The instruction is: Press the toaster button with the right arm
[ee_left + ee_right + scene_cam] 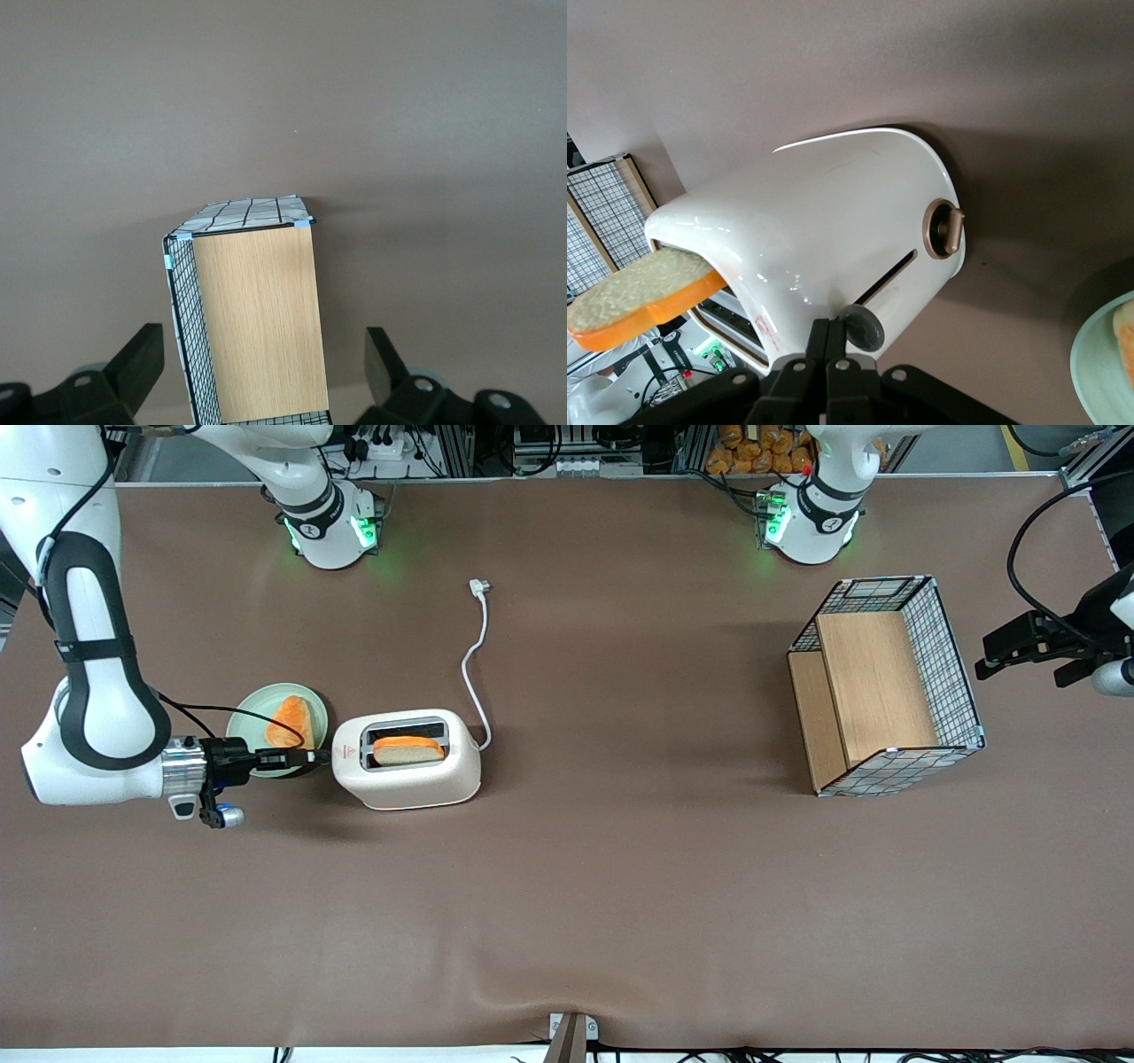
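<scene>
The toaster (407, 760) is set on the tabletop (620, 886). The closed, empty end effector (826, 341) is held at its narrow end, touching the toaster button (862, 327), in line with the slot.

Materials and finishes around the toaster

The toaster (833, 230) is showing a glossy, smooth cream plastic shell with grey metal around its slots, and the toaster button (862, 327) is looking matt grey. The gripper (826, 347), closed at the button, is looking like matt black plastic. The table (620, 886) is wearing a matt brown cloth; the basket (886, 686) is combining wire mesh with smooth wood.
</scene>
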{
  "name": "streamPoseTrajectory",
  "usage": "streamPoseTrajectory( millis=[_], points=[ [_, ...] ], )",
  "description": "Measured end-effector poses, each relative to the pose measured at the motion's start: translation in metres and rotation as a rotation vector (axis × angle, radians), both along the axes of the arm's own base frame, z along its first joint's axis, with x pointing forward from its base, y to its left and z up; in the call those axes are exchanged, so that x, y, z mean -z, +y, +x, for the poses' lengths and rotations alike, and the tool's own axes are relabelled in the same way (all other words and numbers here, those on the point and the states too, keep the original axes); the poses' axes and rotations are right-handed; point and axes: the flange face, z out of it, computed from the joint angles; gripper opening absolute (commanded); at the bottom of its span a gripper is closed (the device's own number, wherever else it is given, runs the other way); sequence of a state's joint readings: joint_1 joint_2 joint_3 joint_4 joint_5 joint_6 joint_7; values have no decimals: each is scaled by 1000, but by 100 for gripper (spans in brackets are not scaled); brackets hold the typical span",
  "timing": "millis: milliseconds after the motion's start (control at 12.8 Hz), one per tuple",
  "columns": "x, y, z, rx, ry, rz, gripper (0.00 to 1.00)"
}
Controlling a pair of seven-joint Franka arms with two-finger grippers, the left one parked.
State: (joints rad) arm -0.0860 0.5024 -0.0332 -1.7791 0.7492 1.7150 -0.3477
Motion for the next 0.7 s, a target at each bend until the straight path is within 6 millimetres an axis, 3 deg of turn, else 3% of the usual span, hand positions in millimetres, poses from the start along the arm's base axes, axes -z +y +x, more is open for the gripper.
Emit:
streamPoseTrajectory(
  millis=[703],
  points=[
    [15, -1, 0, 15, 14, 11, 0]
  ],
)
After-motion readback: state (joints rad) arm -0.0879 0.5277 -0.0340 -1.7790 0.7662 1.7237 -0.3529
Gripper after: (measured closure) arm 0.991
